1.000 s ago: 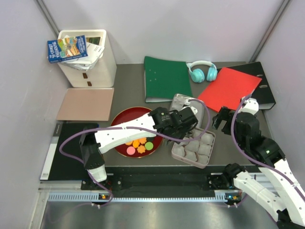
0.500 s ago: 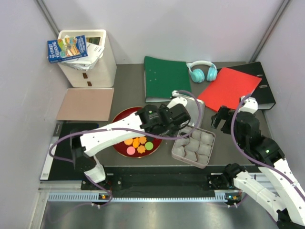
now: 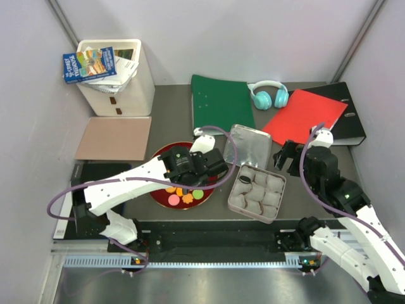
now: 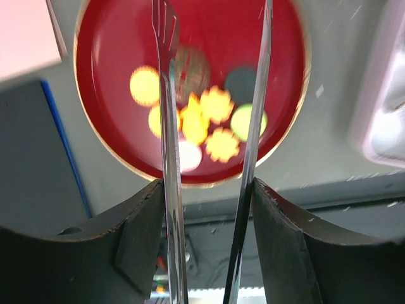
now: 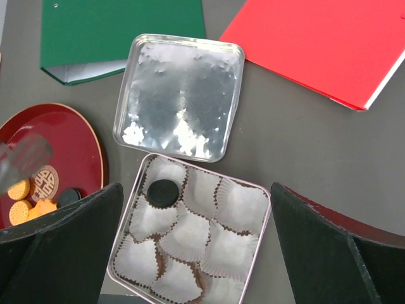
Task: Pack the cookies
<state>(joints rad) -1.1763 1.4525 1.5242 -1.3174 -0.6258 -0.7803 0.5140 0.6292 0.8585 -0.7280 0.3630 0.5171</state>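
Left fingers (image 4: 136, 253) clasp tweezers (image 4: 168, 126), right fingers (image 5: 57, 253) gape, over a grey table (image 3: 171, 113) between white walls (image 3: 221, 38).

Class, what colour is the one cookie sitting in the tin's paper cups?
Black; the cookie shows best in the right wrist view.

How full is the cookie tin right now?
Nearly empty: one black cookie sits in a corner of the tin; the remaining paper cups visible hold nothing.
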